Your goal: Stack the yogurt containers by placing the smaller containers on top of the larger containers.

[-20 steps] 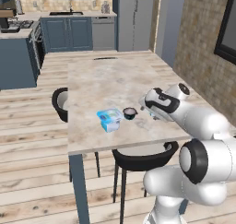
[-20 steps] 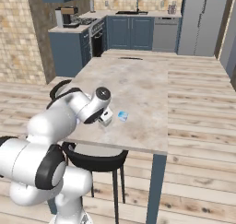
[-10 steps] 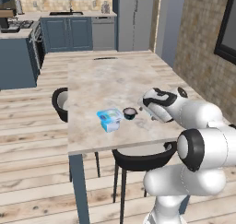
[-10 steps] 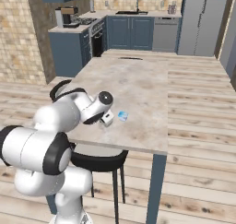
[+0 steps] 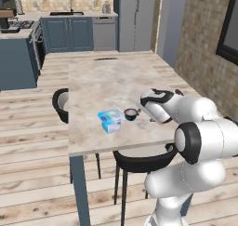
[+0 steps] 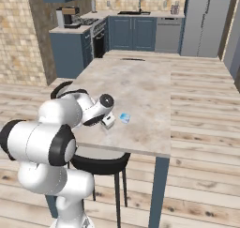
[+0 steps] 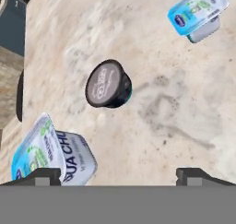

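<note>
Jaws wide, holding nothing, beside the dark round cup (image 7: 108, 84); rectangular tub (image 7: 48, 156) and tiny cup (image 7: 199, 13) lie apart on worktop (image 7: 175, 121).

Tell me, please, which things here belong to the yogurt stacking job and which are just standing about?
Part of the job:
- wide light-blue rectangular yogurt tub
- small round black yogurt cup
- smaller light-blue yogurt cup
- marble-topped table they stand on
- open gripper, holding nothing

Just standing about:
- black chairs
- grey fridge
- blue kitchen cabinets
</note>
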Controlling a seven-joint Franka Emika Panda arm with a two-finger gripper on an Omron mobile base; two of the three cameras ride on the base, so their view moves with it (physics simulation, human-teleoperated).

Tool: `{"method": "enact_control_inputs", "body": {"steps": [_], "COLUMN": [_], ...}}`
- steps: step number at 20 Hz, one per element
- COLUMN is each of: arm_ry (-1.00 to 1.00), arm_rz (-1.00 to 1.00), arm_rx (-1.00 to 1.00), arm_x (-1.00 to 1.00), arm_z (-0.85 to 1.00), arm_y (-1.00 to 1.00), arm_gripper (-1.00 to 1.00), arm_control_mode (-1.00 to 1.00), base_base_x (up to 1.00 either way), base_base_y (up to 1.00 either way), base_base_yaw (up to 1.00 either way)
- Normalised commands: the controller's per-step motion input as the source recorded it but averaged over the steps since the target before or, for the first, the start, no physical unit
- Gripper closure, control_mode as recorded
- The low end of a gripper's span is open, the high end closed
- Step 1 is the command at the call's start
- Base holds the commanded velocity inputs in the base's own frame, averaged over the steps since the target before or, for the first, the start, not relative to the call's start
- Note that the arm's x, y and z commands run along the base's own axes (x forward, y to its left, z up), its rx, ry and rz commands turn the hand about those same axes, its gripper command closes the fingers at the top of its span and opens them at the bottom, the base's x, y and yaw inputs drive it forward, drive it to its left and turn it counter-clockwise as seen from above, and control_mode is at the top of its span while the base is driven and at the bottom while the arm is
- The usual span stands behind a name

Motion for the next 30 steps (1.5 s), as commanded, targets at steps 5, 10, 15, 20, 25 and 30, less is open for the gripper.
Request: {"method": "enact_control_inputs", "body": {"steps": [5,10,15,20,25,30], "arm_ry": [0.00,0.00,0.00,0.00,0.00,0.00], "arm_rz": [0.00,0.00,0.00,0.00,0.00,0.00], "arm_rx": [0.00,0.00,0.01,0.03,0.02,0.01], "arm_x": [0.20,0.18,0.19,0.19,0.10,0.09], "arm_z": [-0.05,-0.07,-0.08,-0.08,-0.11,-0.18], "arm_y": [0.16,0.07,0.00,0.00,0.00,0.00], "arm_gripper": [-1.00,-1.00,-1.00,-1.00,-1.00,-1.00], "arm_control_mode": [-1.00,-1.00,-1.00,-1.00,-1.00,-1.00], "base_base_x": [0.00,0.00,0.00,0.00,0.00,0.00], "base_base_y": [0.00,0.00,0.00,0.00,0.00,0.00], "base_base_yaw": [0.00,0.00,0.00,0.00,0.00,0.00]}}
